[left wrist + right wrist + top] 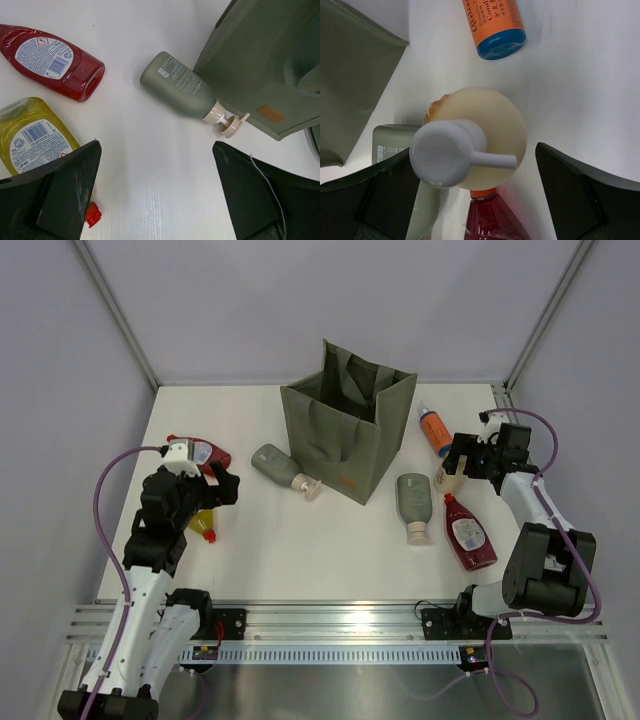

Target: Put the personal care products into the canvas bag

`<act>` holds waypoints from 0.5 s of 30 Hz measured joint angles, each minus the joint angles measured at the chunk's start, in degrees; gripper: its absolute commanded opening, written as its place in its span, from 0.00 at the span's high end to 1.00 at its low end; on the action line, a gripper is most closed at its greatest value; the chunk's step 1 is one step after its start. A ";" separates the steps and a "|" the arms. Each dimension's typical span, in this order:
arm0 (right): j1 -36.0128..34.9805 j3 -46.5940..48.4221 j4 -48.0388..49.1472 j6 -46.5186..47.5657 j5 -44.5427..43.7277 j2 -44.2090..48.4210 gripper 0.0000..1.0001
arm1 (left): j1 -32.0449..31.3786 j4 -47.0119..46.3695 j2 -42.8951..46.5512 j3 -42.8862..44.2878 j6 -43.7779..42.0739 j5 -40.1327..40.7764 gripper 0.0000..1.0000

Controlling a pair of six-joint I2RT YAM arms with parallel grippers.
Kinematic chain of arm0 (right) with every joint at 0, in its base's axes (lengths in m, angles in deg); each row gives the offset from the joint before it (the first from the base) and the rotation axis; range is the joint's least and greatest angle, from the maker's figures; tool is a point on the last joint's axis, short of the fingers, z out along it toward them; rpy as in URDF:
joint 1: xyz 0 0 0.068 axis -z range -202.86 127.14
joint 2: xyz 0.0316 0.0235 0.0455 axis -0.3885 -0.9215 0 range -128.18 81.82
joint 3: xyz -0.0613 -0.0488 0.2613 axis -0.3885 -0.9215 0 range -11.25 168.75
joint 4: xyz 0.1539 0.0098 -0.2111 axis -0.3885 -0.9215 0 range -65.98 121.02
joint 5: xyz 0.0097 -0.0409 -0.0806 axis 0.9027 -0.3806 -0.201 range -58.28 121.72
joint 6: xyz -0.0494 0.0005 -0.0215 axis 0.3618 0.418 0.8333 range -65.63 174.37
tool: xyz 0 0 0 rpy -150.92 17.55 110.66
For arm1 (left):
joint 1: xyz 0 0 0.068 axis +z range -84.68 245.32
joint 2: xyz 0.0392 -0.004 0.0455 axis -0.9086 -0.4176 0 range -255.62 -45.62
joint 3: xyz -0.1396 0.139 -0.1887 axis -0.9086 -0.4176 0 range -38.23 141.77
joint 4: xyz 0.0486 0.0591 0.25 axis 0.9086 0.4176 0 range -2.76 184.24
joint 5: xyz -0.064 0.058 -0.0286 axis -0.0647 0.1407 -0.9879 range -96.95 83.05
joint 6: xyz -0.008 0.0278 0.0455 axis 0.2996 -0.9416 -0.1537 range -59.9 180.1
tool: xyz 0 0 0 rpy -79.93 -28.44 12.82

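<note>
The olive canvas bag (350, 430) stands open mid-table. A grey-green pump bottle (280, 468) lies at its left; in the left wrist view the bottle (180, 86) lies ahead of my open, empty left gripper (156, 145). Right of the bag lie a grey-green capped bottle (413, 502), an orange blue-capped bottle (433, 430) and a dark red bottle (468, 532). A small cream pump bottle (505, 125) stands upright between the fingers of my open right gripper (472, 149), with a gap only on the right side.
Beside the left gripper (222, 488) a red bottle (52, 60) and a yellow bottle (32, 137) with a red cap lie on the table. The bag's orange mark (270, 113) faces the arms. Grey walls enclose the white table (300, 560).
</note>
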 measured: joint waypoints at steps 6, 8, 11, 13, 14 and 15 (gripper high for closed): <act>-1.07 -0.02 3.50 -1.62 -0.44 -3.93 0.01 | -0.20 0.02 -0.52 0.00 -0.02 0.00 0.01; -1.18 -0.02 3.91 -1.79 -0.24 -4.55 0.03 | -0.20 -0.02 -0.50 0.00 -0.02 0.00 0.01; -1.29 -0.04 4.15 -1.79 0.02 -4.79 0.07 | -0.20 0.00 -0.50 0.00 -0.04 0.00 0.01; -1.29 -0.04 4.24 -1.68 0.07 -4.79 0.12 | -0.20 -0.02 -0.50 0.00 -0.04 0.00 0.01; -1.29 -0.07 4.28 -1.55 0.09 -4.79 0.14 | -0.20 0.00 -0.50 0.00 -0.04 0.00 0.01; -1.40 -0.07 4.37 -1.44 0.11 -4.79 0.16 | -0.20 -0.02 -0.50 0.00 -0.04 0.00 0.01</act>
